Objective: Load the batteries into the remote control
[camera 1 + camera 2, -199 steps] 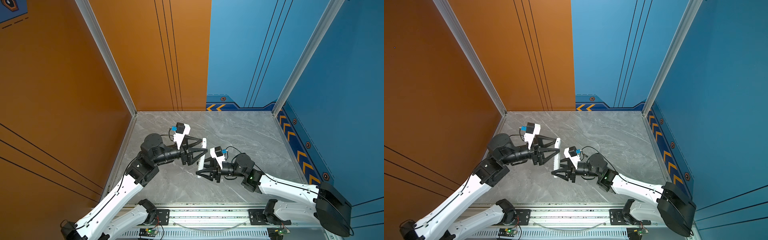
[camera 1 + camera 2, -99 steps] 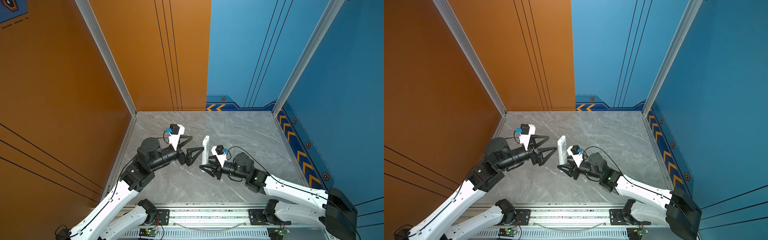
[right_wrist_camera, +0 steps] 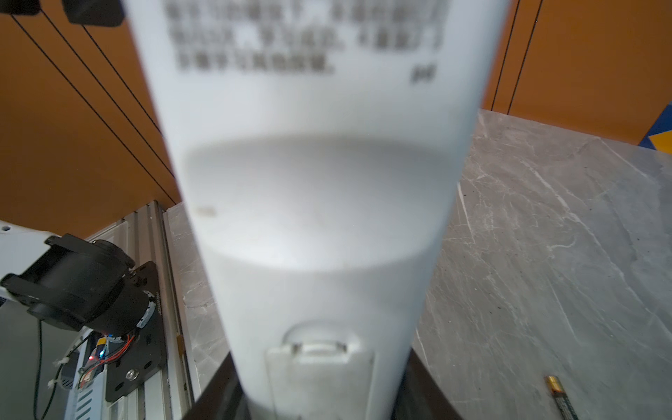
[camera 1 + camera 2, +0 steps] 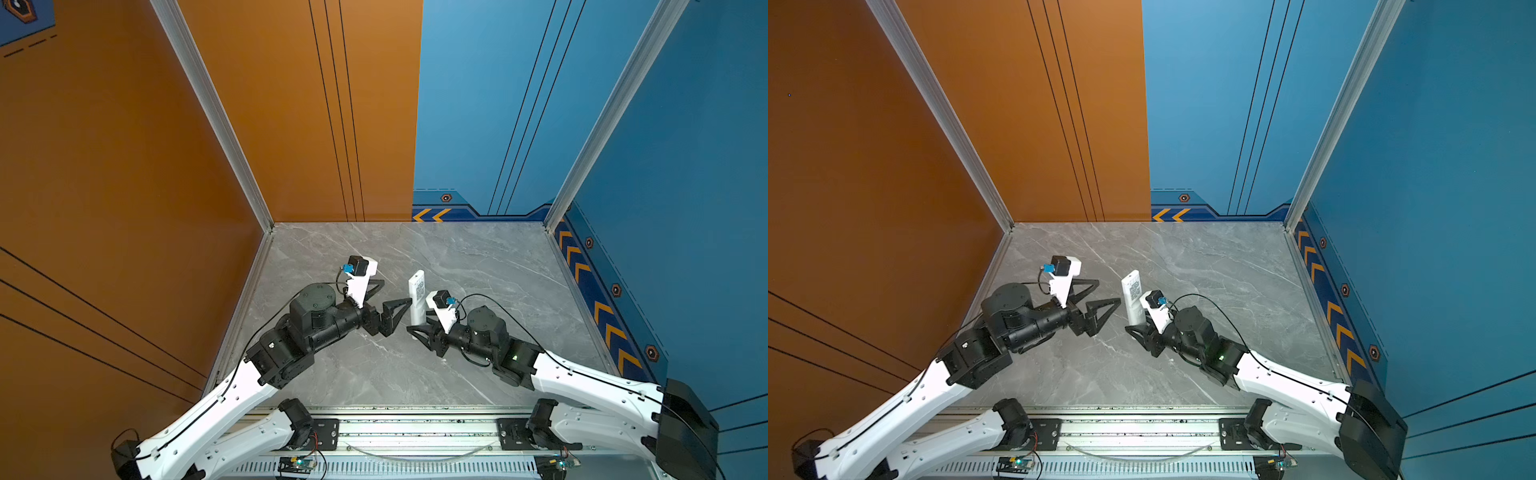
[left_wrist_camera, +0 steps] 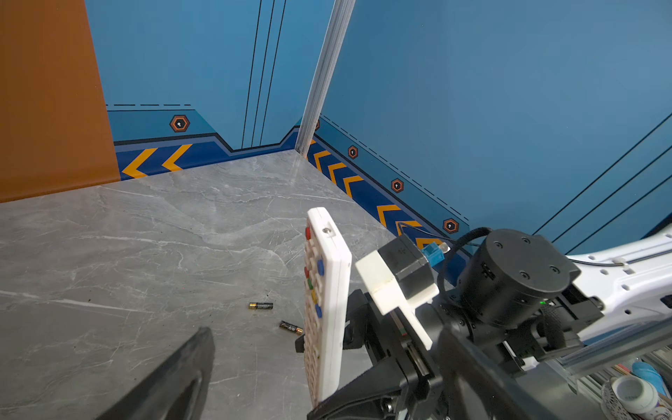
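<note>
The remote control (image 4: 417, 295) (image 4: 1133, 297) stands upright, a long white bar. My right gripper (image 4: 417, 328) (image 4: 1133, 326) is shut on its lower end. Its buttons (image 5: 313, 291) face my left gripper (image 4: 397, 291) (image 4: 1108, 291), which is open just left of it, holding nothing. Both left fingers show low in the left wrist view. The remote's plain back (image 3: 320, 218) fills the right wrist view, with its battery cover (image 3: 320, 378) in place between the dark jaws. Two batteries (image 5: 260, 306) (image 5: 291, 327) lie on the table beyond the remote. One battery (image 3: 562, 398) shows in the right wrist view. Both top views hide them.
The grey marble table (image 4: 478, 266) is walled in orange on the left and blue at the back and right. A metal rail (image 4: 415, 432) with both arm bases runs along the front edge.
The left gripper opened wider. The right gripper turned and lowered the remote.
</note>
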Robot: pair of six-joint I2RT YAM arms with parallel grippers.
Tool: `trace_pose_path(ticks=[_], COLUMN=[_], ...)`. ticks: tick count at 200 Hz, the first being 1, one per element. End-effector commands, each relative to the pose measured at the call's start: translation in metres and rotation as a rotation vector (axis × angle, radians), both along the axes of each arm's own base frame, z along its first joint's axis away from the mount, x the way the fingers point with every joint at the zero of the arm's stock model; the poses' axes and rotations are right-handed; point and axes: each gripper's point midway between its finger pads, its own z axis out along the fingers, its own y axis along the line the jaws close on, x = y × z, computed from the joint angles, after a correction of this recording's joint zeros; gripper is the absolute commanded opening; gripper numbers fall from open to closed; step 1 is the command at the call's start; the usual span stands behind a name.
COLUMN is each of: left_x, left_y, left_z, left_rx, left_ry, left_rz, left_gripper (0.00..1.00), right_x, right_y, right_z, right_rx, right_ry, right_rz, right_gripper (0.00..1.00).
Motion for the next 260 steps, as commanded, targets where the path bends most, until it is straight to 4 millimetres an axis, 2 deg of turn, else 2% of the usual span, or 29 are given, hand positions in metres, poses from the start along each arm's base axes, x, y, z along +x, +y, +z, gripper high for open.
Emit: trace_pose_path(ticks=[1, 36, 38, 46, 90, 95, 122, 193, 260], left_x=[0.004, 0.001, 0.001, 0.002, 0.010, 0.010, 0.014, 0.022, 0.032], left_y=[0.005, -0.005, -0.006, -0.009, -0.022, -0.023, -0.027, -0.044, -0.050], left_z=[0.005, 0.003, 0.009, 0.012, 0.008, 0.008, 0.012, 0.004, -0.002], left_rx=[0.003, -0.017, -0.038, -0.048, -0.064, -0.069, -0.096, -0.099, -0.091], left_ry=[0.002, 0.008, -0.007, -0.017, -0.024, -0.025, -0.036, -0.016, -0.017], left_rz=[0.073, 0.071, 0.069, 0.068, 0.084, 0.084, 0.088, 0.070, 0.098], left_gripper=[0.95, 0.91, 0.91, 0.91, 0.88, 0.83, 0.77, 0.70, 0.61], right_x=[0.009, 0.016, 0.016, 0.017, 0.018, 0.018, 0.016, 0.014, 0.010], right_y=[-0.006, -0.014, -0.014, -0.015, -0.018, -0.018, -0.017, -0.017, -0.018], right_z=[0.021, 0.020, 0.020, 0.020, 0.021, 0.021, 0.022, 0.022, 0.022], right_rx=[0.001, -0.040, -0.040, -0.044, -0.053, -0.053, -0.058, -0.064, -0.064], right_ry=[-0.065, -0.091, -0.090, -0.092, -0.112, -0.116, -0.128, -0.135, -0.147], right_rz=[-0.064, -0.138, -0.140, -0.147, -0.180, -0.180, -0.180, -0.184, -0.188], right_gripper=[0.00, 0.00, 0.00, 0.00, 0.00, 0.00, 0.00, 0.00, 0.00])
